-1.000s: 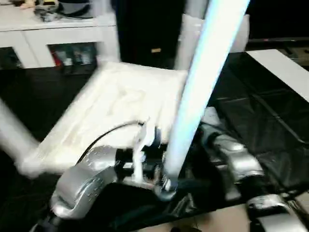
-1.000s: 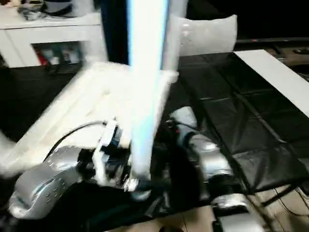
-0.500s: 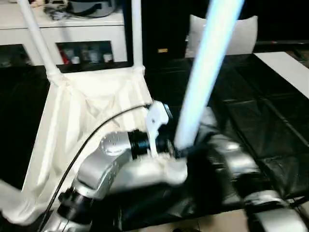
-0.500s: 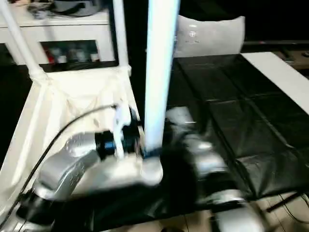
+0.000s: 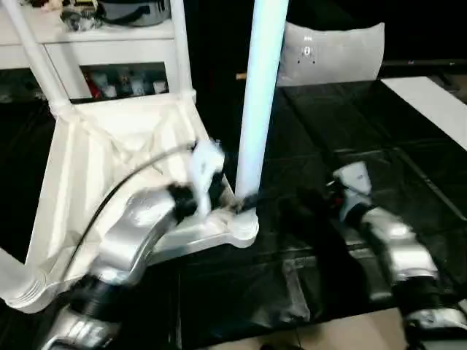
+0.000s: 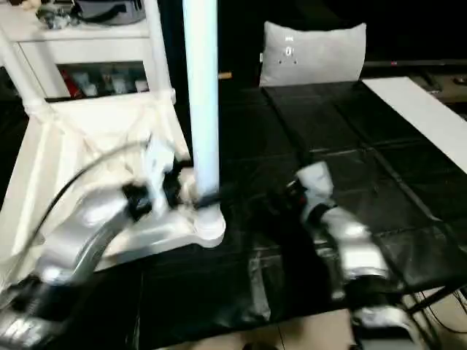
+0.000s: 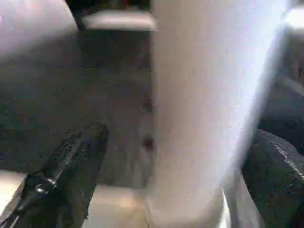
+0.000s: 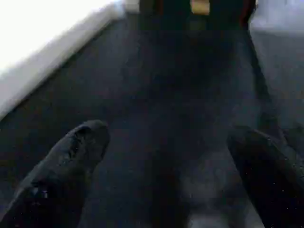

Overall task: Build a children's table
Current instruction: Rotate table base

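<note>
The white tabletop lies underside up on the black mat. Two legs stand in its far corner sockets, and a third leg stands upright in the near right socket. A further leg's base shows at the near left corner. My left gripper is low at the third leg's base. In the left wrist view its fingers stand open on either side of the leg, with a gap on one side. My right gripper is open and empty over the mat, to the right of that leg.
A grey cushion stands upright at the back of the black mat. Beyond the tabletop, a white shelf unit holds small items. A white board lies at the far right. A cable runs along my left forearm.
The leg has swung from tilted to upright in the near right socket. My right arm has drawn away to the right of it. The camera has also shifted.
</note>
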